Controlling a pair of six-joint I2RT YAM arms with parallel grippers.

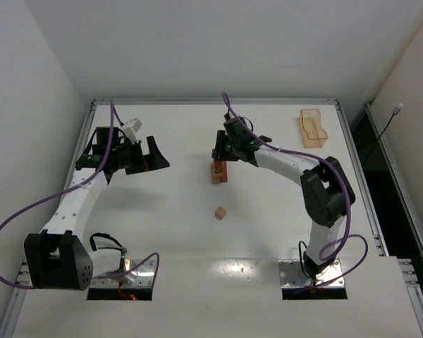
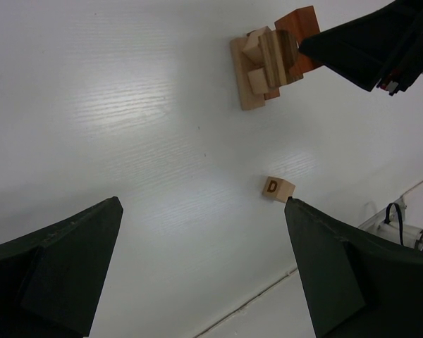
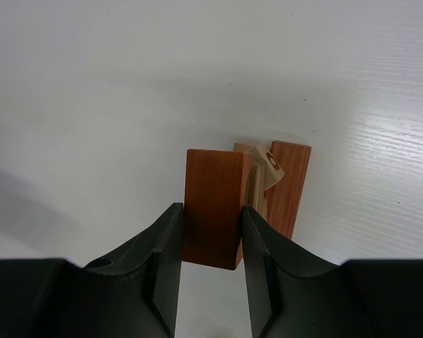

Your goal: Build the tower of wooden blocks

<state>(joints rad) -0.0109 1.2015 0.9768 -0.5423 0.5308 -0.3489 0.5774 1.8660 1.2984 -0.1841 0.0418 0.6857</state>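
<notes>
The right claw [image 3: 210,236] is clamped on a reddish-brown bar [image 3: 213,201], whose long axis runs out along the fingers. Just beyond the bar's tip stands the tower [image 3: 290,186], so close I cannot tell whether they touch. A loose lettered cube [image 1: 220,212] lies behind the claw, toward the arm bases. The left claw [image 2: 201,211], spread wide and empty, hangs well off to the side, so the right arm is plainly the nearer.

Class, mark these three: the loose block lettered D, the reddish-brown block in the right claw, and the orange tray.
loose D block [image 2: 272,186], left wrist view, its lettered face.
reddish-brown block [image 3: 213,204], right wrist view, its broad front face.
orange tray [image 1: 312,129], top external view, its bare inside.
</notes>
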